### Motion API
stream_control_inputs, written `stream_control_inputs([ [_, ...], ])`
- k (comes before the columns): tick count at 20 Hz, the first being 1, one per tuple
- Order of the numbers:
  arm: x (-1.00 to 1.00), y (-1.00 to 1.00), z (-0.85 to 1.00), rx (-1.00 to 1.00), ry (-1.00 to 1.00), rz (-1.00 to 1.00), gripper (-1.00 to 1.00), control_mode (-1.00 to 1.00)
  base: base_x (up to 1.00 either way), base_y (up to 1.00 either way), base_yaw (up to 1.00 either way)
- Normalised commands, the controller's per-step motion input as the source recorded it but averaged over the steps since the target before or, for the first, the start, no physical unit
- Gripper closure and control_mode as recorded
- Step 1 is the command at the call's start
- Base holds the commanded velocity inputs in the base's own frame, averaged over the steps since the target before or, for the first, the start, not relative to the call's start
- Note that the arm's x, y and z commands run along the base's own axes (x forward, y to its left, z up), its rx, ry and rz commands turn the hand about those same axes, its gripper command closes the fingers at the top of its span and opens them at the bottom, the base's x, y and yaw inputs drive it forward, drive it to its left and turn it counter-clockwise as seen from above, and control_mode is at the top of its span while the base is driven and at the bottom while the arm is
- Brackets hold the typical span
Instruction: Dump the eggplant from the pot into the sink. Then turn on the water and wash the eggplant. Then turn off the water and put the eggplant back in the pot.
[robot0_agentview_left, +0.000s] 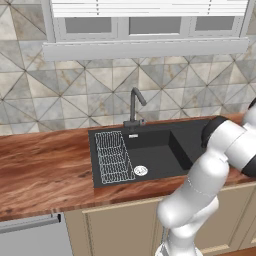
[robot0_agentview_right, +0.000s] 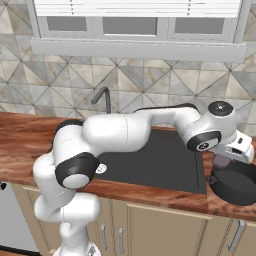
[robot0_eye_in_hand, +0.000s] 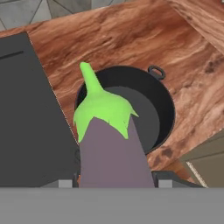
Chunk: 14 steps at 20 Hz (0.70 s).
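The eggplant (robot0_eye_in_hand: 111, 148), dull purple with a bright green cap and stem, fills the lower middle of the hand view between the two fingertips of my gripper (robot0_eye_in_hand: 114, 183), which is shut on it. Beneath it the round black pot (robot0_eye_in_hand: 151, 109) stands upright on the wooden counter, just right of the sink's edge (robot0_eye_in_hand: 26, 122). From the right base view, the gripper (robot0_agentview_right: 220, 161) hangs over the pot (robot0_agentview_right: 239, 186) with the purple eggplant (robot0_agentview_right: 220, 160) in it. The black sink (robot0_agentview_left: 155, 150) has a white drain (robot0_agentview_left: 140, 170). No water runs from the faucet (robot0_agentview_left: 135, 107).
A white wire rack (robot0_agentview_left: 114, 157) lies in the left part of the sink. The wooden counter (robot0_agentview_left: 45, 170) runs to both sides. My arm (robot0_agentview_right: 130, 130) stretches across the sink. The counter's front edge and cabinet doors (robot0_agentview_right: 150, 225) are below.
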Motion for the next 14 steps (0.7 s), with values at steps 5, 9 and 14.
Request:
stream_control_inputs([
  [5, 0.00, -0.06, -0.40, 0.00, 0.00, 0.00, 1.00, -1.00, 0.00, 0.00, 0.00],
  [9, 0.00, -0.07, -0.40, 0.00, 0.00, 0.00, 1.00, -1.00, 0.00, 0.00, 0.00],
  [14, 0.00, -0.14, -0.28, 0.00, 0.00, 0.00, 1.00, -1.00, 0.00, 0.00, 0.00],
])
